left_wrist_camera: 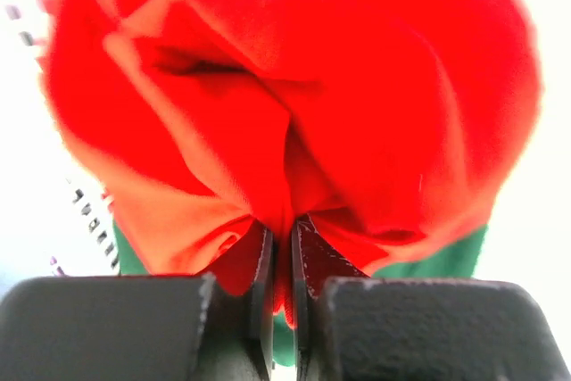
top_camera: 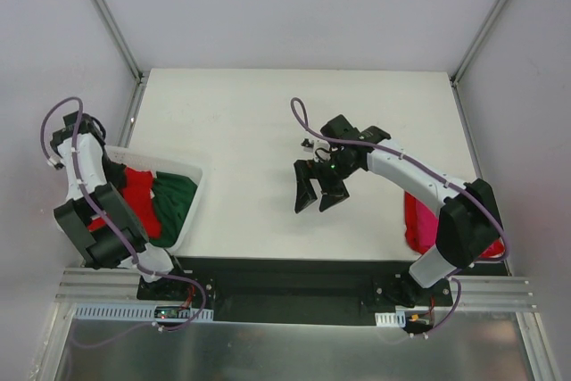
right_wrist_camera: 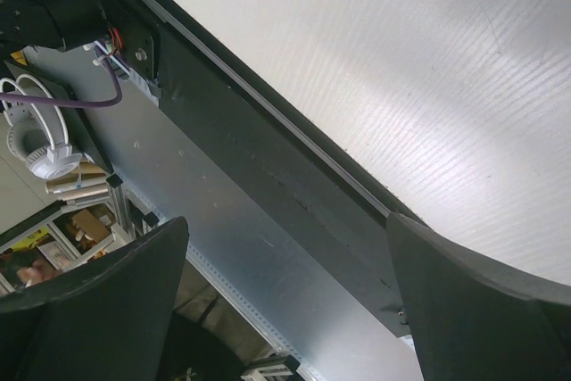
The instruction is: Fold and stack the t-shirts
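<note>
red t-shirt pinched by the left gripper in the basket, right gripper empty over the table
left: white lattice basket sits at the table's left edge with the left arm over it. red t-shirt and dark green t-shirt lie crumpled inside, red on the left, touching the green. left wrist view: jaws clamped tight on a bunched fold of red cloth, green showing just beneath it. centre: right gripper spread wide, nothing between its fingers, above bare white tabletop. its wrist view shows the table's near edge and the black rail there. far right: pink t-shirt bunched at the table's near right corner, partly hidden by the right arm.
</note>
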`<act>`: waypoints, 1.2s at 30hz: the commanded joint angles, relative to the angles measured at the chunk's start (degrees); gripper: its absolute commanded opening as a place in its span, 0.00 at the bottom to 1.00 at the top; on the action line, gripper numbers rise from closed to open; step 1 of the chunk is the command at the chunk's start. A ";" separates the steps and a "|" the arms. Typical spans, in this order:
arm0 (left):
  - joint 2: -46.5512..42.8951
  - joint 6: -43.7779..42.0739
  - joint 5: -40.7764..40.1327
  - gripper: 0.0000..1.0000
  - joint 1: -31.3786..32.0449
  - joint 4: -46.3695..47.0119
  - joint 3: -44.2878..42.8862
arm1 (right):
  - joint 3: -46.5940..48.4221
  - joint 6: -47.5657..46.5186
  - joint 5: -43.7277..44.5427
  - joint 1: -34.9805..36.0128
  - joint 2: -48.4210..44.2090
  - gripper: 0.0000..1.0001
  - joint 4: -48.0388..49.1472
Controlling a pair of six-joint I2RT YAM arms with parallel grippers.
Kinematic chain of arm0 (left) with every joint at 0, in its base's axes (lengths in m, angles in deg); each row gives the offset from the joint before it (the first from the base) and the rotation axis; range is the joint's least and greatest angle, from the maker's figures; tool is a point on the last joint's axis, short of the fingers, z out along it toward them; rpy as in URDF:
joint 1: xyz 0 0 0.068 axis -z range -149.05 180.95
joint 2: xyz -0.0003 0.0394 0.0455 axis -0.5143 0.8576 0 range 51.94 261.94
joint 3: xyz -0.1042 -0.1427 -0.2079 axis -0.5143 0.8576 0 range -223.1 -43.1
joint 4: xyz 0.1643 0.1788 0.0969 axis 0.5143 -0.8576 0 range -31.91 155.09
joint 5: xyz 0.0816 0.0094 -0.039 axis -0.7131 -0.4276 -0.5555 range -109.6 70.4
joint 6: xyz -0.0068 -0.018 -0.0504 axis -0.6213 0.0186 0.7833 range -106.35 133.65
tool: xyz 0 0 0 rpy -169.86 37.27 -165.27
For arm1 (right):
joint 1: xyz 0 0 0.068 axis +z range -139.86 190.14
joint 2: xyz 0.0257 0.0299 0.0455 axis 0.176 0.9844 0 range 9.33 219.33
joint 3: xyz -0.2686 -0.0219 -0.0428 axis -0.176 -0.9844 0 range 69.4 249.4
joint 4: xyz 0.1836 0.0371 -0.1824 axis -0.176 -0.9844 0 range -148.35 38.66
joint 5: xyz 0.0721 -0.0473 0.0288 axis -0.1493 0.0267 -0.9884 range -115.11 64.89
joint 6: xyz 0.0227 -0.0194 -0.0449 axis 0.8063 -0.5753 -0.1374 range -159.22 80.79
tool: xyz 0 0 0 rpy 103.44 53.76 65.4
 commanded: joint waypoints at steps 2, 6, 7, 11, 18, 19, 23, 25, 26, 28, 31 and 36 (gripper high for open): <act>-8.97 6.50 -9.17 0.00 11.61 -2.75 -20.48 | 0.11 -0.65 -0.52 -0.20 -1.42 0.96 -1.52; -9.50 6.14 -9.29 0.00 25.58 -5.04 -36.44 | 0.11 -2.05 0.08 -0.12 -1.16 0.96 -3.53; -10.03 6.14 -8.94 0.00 33.09 -3.39 -38.20 | 0.54 -2.58 0.26 -0.12 -0.72 0.96 -4.06; -15.12 8.07 -3.93 0.00 48.87 1.09 -33.05 | 2.48 -4.69 4.65 -0.64 -0.54 0.96 -7.93; -31.64 16.76 -4.37 0.00 61.03 1.90 -16.35 | 1.34 -4.08 8.69 -5.21 -3.18 0.96 -9.77; -33.31 17.30 -3.24 0.00 61.03 1.90 -12.50 | 1.25 -4.08 9.05 -5.65 -3.18 0.96 -9.95; -34.57 19.67 1.16 0.00 61.11 3.21 -7.10 | 0.72 -3.64 10.28 -7.23 -3.09 0.96 -9.87; -31.50 18.10 3.88 0.00 62.25 8.03 -9.72 | 1.33 -3.64 10.64 -7.50 -2.48 0.96 -9.69; -27.74 15.05 6.33 0.00 63.39 10.23 -11.22 | 1.51 -2.16 11.51 -7.50 -2.30 0.96 -9.60; -22.98 12.31 8.80 0.00 66.12 12.80 -19.35 | 2.13 -0.57 13.09 -8.37 -1.86 0.96 -9.69; -13.05 8.52 17.23 0.00 69.71 14.29 -30.96 | 2.48 1.72 15.73 -11.00 -3.09 0.96 -9.60; -2.30 7.19 23.68 0.03 75.96 15.08 -35.70 | 3.09 3.57 20.65 -16.37 -6.07 0.96 -10.13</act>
